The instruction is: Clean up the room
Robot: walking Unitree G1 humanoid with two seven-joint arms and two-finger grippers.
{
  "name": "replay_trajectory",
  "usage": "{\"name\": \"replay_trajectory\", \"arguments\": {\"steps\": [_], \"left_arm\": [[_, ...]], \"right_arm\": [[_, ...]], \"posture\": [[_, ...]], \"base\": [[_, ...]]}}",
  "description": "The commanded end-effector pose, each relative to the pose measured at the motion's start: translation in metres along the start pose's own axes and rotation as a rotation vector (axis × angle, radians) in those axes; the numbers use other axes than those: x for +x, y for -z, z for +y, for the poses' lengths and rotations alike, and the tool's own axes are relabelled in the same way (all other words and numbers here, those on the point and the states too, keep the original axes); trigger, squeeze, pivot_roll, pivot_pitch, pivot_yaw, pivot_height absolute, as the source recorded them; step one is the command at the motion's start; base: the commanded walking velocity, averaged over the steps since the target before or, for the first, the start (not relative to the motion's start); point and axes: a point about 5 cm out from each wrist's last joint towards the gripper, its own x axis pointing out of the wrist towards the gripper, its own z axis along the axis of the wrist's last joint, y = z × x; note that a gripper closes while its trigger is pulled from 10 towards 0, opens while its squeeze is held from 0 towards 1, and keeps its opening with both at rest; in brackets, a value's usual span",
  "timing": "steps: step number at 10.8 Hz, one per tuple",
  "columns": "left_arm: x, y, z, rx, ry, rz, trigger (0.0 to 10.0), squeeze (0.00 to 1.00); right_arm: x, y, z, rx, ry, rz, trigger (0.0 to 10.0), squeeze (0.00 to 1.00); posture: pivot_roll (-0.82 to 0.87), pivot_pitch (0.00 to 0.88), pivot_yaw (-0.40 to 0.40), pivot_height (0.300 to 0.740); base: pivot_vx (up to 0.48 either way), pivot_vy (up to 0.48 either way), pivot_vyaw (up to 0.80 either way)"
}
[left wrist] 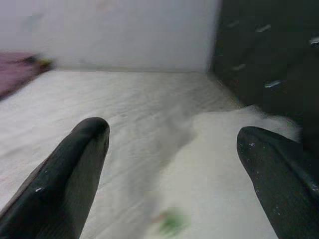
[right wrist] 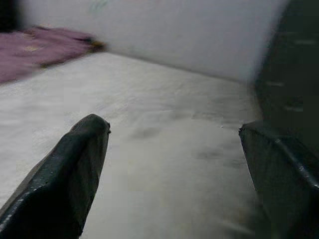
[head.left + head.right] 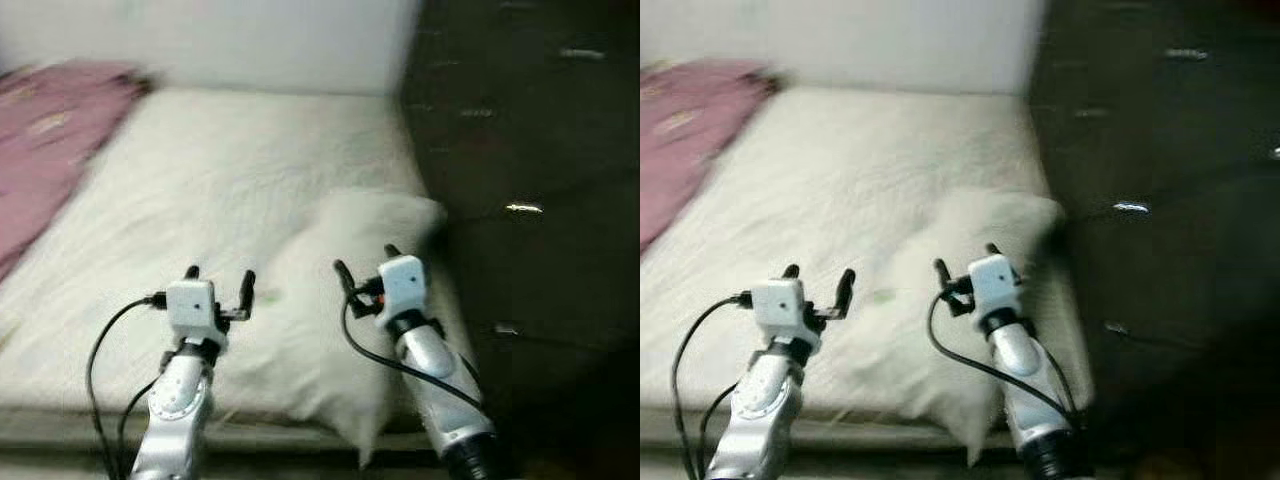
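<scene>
Fingers spread wide on left gripper and right gripper, both empty, held above white pillow. Pillow lies on bed near its right edge, beside dark padded panel. Blurred pink cloth, possibly a blanket, at far left.

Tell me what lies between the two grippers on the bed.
The white pillow lies between the left gripper and the right gripper, on the white mattress; the left eye view shows it. Both grippers are open.

pink blanket cut off (left edge), pillow blurred
</scene>
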Motion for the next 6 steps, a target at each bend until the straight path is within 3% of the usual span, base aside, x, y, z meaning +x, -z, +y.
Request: {"name": "replay_trajectory", "arguments": {"steps": [1, 3, 6], "left_arm": [[-0.0023, 0.0009, -0.0057, -0.006, 0.027, 0.003, 10.0, 0.0], [-0.0023, 0.0009, -0.0056, -0.009, 0.026, 0.003, 10.0, 0.0], [-0.0024, 0.0024, -0.0022, -0.021, -0.002, 0.014, 10.0, 0.0]], "right_arm": [[-0.0012, 0.0025, -0.0048, 0.006, 0.016, 0.013, 10.0, 0.0], [-0.001, 0.0024, -0.0049, 0.005, 0.018, 0.013, 10.0, 0.0], [-0.0008, 0.0024, -0.0053, 0.008, 0.02, 0.012, 10.0, 0.0]], "posture": [[0.01, 0.053, -0.009, 0.74], [0.01, 0.054, -0.008, 0.74], [0.01, 0.054, -0.008, 0.74]], "base": [[0.345, 0.0, 0.0], [0.304, 0.0, 0.0], [0.0, 0.0, 0.0]]}}
